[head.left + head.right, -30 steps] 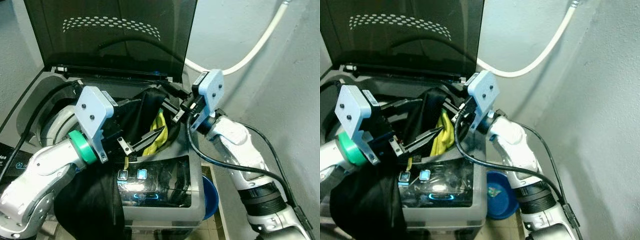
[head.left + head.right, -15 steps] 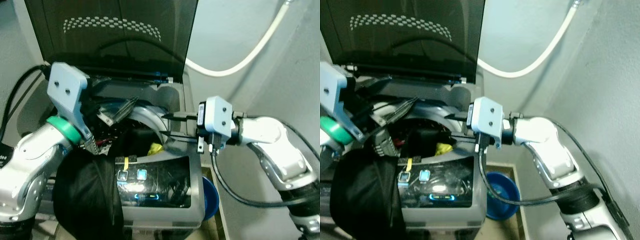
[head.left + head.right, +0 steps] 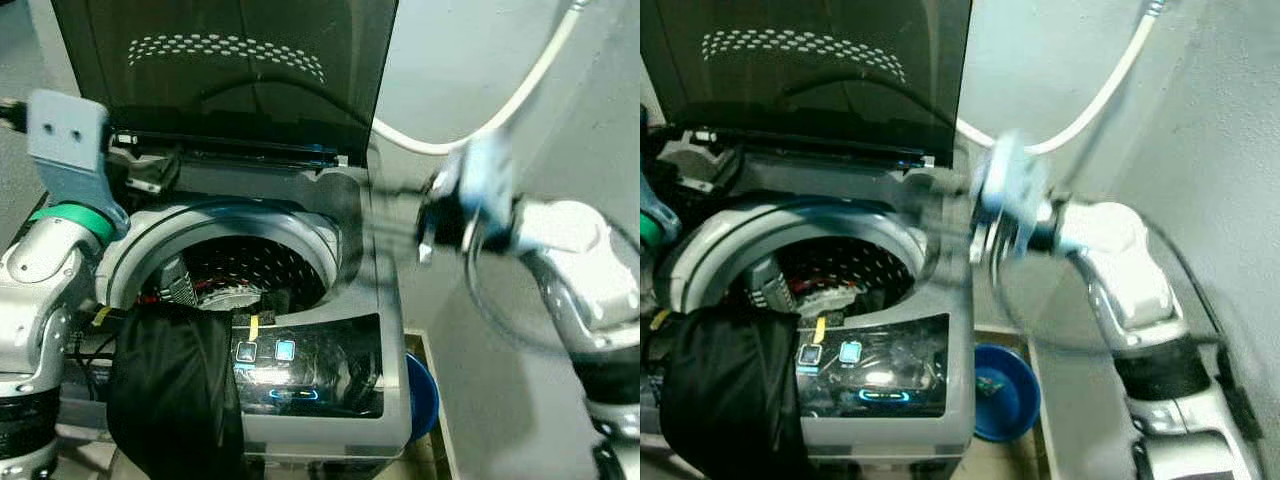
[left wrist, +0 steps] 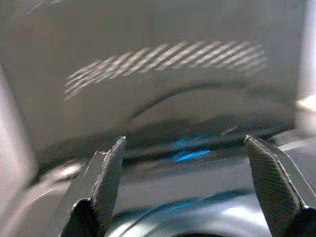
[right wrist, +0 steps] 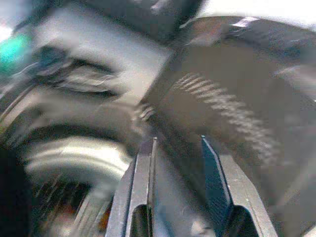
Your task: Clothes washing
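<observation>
Both arms are now pulled back from the washer [image 3: 330,300] w/ clothes dropped in the drum [image 3: 230,275]: left gripper [image 4: 190,182] spread, empty; right gripper [image 5: 180,173] narrowly parted, empty; black garment [image 3: 175,385] hangs over front edge, so loading incomplete.

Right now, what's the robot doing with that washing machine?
The robot stands at an open washer with its lid up. Clothes lie down in the drum, and a black garment hangs over the front edge. The left gripper is open and empty, held up near the lid hinge. The right arm is a blur beside the washer, so it is moving fast; its gripper holds nothing. A blue basin sits on the floor.
</observation>
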Controlling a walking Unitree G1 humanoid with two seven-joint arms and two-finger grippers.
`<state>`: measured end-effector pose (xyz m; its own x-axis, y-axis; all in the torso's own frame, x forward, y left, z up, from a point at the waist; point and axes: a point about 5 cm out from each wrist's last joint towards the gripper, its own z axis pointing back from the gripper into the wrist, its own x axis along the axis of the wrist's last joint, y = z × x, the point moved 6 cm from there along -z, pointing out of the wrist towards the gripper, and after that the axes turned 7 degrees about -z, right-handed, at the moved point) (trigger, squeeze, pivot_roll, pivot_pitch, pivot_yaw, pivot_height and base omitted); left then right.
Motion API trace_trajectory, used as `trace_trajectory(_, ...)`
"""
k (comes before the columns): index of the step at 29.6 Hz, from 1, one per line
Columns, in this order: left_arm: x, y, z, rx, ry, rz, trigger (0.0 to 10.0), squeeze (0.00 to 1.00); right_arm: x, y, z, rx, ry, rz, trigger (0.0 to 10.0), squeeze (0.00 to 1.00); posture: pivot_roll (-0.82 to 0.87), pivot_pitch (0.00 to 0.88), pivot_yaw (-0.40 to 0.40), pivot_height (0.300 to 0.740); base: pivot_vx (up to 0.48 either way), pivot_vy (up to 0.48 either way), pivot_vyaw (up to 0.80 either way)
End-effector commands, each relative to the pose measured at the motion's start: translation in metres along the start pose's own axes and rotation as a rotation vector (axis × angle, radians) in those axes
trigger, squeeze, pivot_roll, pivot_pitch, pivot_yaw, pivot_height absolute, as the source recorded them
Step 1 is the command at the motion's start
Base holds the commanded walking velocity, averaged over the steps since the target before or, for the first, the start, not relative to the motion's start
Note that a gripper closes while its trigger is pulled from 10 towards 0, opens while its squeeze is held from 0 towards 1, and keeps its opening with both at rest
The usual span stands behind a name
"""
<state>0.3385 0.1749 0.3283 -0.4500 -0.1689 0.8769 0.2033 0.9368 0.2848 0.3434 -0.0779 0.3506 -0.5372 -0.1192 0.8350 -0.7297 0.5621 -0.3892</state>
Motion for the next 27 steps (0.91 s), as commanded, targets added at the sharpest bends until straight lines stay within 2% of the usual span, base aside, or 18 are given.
trace_trajectory(1, 0.015, -0.037, 0.007, -0.183, -0.071, 0.037, 10.0, 0.0, 0.0, -0.02, 0.005, -0.167, -0.059, -0.056, 10.0, 0.0, 0.17, 0.0, 0.001, 0.74, 0.0, 0.0, 0.0)
trace_trajectory(3, 0.015, -0.037, 0.007, -0.183, -0.071, 0.037, 10.0, 0.0, 0.0, -0.02, 0.005, -0.167, -0.059, -0.056, 10.0, 0.0, 0.17, 0.0, 0.001, 0.74, 0.0, 0.0, 0.0)
trace_trajectory(4, 0.015, -0.06, 0.015, -0.294, -0.069, 0.034, 10.0, 0.0, -0.007, -0.027, 0.009, -0.293, -0.089, -0.1, 10.0, 0.0, 0.17, 0.0, 0.002, 0.74, 0.0, 0.0, 0.0)
trace_trajectory(5, 0.013, -0.067, 0.018, -0.326, -0.064, 0.021, 10.0, 0.0, -0.011, -0.029, 0.011, -0.342, -0.095, -0.114, 10.0, 0.0, 0.17, 0.0, 0.002, 0.74, 0.0, 0.0, 0.0)
trace_trajectory(10, 0.006, -0.07, 0.018, -0.309, -0.044, -0.046, 10.0, 0.0, -0.02, -0.027, 0.016, -0.396, -0.085, -0.132, 10.0, 0.0, 0.18, 0.0, 0.001, 0.74, 0.0, 0.0, 0.0)
trace_trajectory(11, 0.0, -0.062, 0.011, -0.208, -0.03, -0.082, 10.0, 0.0, -0.035, -0.025, 0.021, -0.469, -0.064, -0.154, 10.0, 0.0, 0.19, 0.0, -0.005, 0.74, 0.0, 0.0, 0.0)
trace_trajectory(13, 0.0, -0.062, 0.011, -0.208, -0.03, -0.082, 10.0, 0.0, -0.035, -0.025, 0.021, -0.469, -0.064, -0.154, 10.0, 0.0, 0.19, 0.0, -0.005, 0.74, 0.0, 0.0, 0.0)
trace_trajectory(14, -0.005, -0.054, 0.005, -0.116, -0.022, -0.112, 10.0, 0.0, -0.047, -0.023, 0.027, -0.542, -0.048, -0.178, 10.0, 0.0, 0.19, 0.0, -0.005, 0.74, 0.0, 0.0, 0.0)
trace_trajectory(15, -0.005, -0.054, 0.005, -0.116, -0.022, -0.112, 10.0, 0.0, -0.047, -0.023, 0.027, -0.542, -0.048, -0.178, 10.0, 0.0, 0.19, 0.0, -0.005, 0.74, 0.0, 0.0, 0.0)
trace_trajectory(16, -0.011, -0.048, 0.0, -0.031, -0.006, -0.105, 10.0, 0.0, -0.06, -0.02, 0.032, -0.612, -0.028, -0.197, 10.0, 0.0, 0.19, 0.0, -0.005, 0.74, 0.0, 0.0, 0.0)
trace_trajectory(17, -0.011, -0.048, 0.0, -0.031, -0.006, -0.105, 10.0, 0.0, -0.06, -0.02, 0.032, -0.612, -0.028, -0.197, 10.0, 0.0, 0.19, 0.0, -0.005, 0.74, 0.0, 0.0, 0.0)
trace_trajectory(19, -0.024, -0.04, -0.005, 0.078, 0.035, -0.036, 10.0, 0.0, -0.079, -0.017, 0.037, -0.721, -0.007, -0.253, 10.0, 0.0, 0.18, 0.0, -0.004, 0.74, 0.0, 0.0, 0.0)
trace_trajectory(22, -0.03, -0.037, -0.006, 0.116, 0.057, 0.001, 10.0, 0.0, -0.086, -0.014, 0.037, -0.748, 0.004, -0.271, 10.0, 0.0, 0.18, 0.0, -0.004, 0.74, 0.0, 0.0, 0.0)
trace_trajectory(23, -0.037, -0.032, -0.009, 0.158, 0.077, 0.043, 10.0, 0.0, -0.092, -0.011, 0.036, -0.764, 0.011, -0.288, 10.0, 0.0, 0.17, 0.0, -0.006, 0.74, 0.0, 0.0, 0.0)
trace_trajectory(27, -0.04, -0.024, -0.009, 0.198, 0.086, 0.053, 10.0, 0.0, -0.095, -0.005, 0.034, -0.773, 0.018, -0.293, 10.0, 0.0, 0.17, 0.0, -0.008, 0.74, 0.0, 0.0, 0.0)
